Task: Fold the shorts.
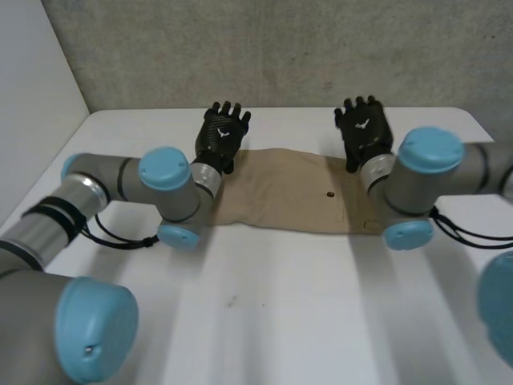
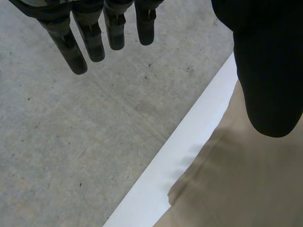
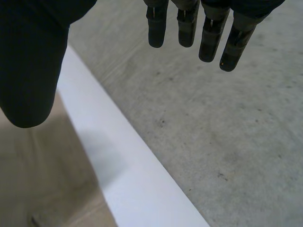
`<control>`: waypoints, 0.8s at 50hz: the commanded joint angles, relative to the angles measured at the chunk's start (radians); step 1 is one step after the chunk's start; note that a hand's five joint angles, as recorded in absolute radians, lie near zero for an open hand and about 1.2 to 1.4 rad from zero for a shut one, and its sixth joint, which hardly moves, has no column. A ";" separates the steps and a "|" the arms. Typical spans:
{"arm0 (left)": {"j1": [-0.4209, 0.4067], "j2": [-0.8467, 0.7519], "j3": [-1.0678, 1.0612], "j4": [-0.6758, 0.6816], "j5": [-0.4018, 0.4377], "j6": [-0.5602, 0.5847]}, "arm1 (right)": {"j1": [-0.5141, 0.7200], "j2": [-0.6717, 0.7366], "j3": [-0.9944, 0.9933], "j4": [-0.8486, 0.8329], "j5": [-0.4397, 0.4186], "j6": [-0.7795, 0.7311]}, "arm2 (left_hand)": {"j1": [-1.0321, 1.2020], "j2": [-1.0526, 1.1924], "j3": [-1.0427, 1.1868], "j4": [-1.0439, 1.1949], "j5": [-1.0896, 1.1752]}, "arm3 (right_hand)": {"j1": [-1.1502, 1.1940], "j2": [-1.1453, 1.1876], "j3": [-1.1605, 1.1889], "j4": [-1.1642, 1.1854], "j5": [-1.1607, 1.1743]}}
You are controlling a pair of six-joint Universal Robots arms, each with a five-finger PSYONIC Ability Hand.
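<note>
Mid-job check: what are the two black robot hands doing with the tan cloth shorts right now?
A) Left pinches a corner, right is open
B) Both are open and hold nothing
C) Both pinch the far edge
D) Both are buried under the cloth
B: the black left hand and black right hand have straight fingers in their wrist views, left and right, with no cloth in them, while the tan cloth shorts lie flat on the white table.

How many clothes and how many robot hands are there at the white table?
Tan shorts: 1
Black hands: 2 (left hand, right hand, both open)
Total: 3
</note>
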 commanded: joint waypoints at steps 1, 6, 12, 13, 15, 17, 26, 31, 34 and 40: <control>0.004 0.343 -0.422 -0.042 -0.038 -0.129 | -0.061 -0.277 0.266 0.090 -0.023 0.171 | -0.019 -0.030 -0.046 -0.032 -0.046 | -0.035 -0.054 -0.039 -0.066 -0.076; 0.017 0.498 -0.649 -0.045 -0.037 -0.242 | -0.081 -0.318 0.402 0.179 -0.042 0.185 | -0.019 -0.030 -0.046 -0.032 -0.046 | -0.035 -0.054 -0.039 -0.066 -0.076; 0.067 0.575 -0.814 -0.045 -0.038 -0.295 | -0.100 -0.282 0.464 0.182 -0.049 0.185 | -0.019 -0.030 -0.046 -0.032 -0.046 | 0.156 0.138 0.153 0.125 0.116; 0.073 0.577 -0.826 -0.045 -0.040 -0.297 | -0.100 -0.268 0.464 0.179 -0.049 0.185 | -0.019 -0.030 -0.046 -0.032 -0.046 | 0.183 0.165 0.179 0.152 0.142; 0.090 0.584 -0.852 -0.045 -0.041 -0.300 | -0.101 -0.242 0.458 0.171 -0.049 0.183 | -0.019 -0.030 -0.046 -0.032 -0.046 | 0.253 0.235 0.250 0.222 0.213; 0.101 0.594 -0.872 -0.047 -0.041 -0.302 | -0.104 -0.214 0.447 0.151 -0.043 0.183 | -0.019 -0.030 -0.046 -0.032 -0.046 | 0.324 0.306 0.320 0.293 0.283; 0.103 0.630 -0.946 -0.041 -0.041 -0.309 | -0.126 -0.172 0.444 0.088 -0.042 0.179 | -0.019 -0.030 -0.046 -0.032 -0.046 | 0.808 0.789 0.804 0.777 0.767; 0.100 0.632 -0.949 -0.042 -0.041 -0.309 | -0.147 -0.182 0.441 0.076 -0.037 0.168 | -0.019 -0.030 -0.046 -0.032 -0.046 | 1.186 1.168 1.183 1.155 1.146; 0.090 0.632 -0.950 -0.044 -0.043 -0.309 | -0.169 -0.205 0.435 0.090 -0.037 0.154 | -0.019 -0.030 -0.046 -0.032 -0.046 | 1.186 1.168 1.183 1.155 1.146; 0.090 0.663 -0.958 -0.045 -0.041 -0.309 | -0.198 -0.298 0.439 0.145 -0.037 0.036 | -0.019 -0.030 -0.046 -0.032 -0.046 | 1.186 1.168 1.183 1.155 1.146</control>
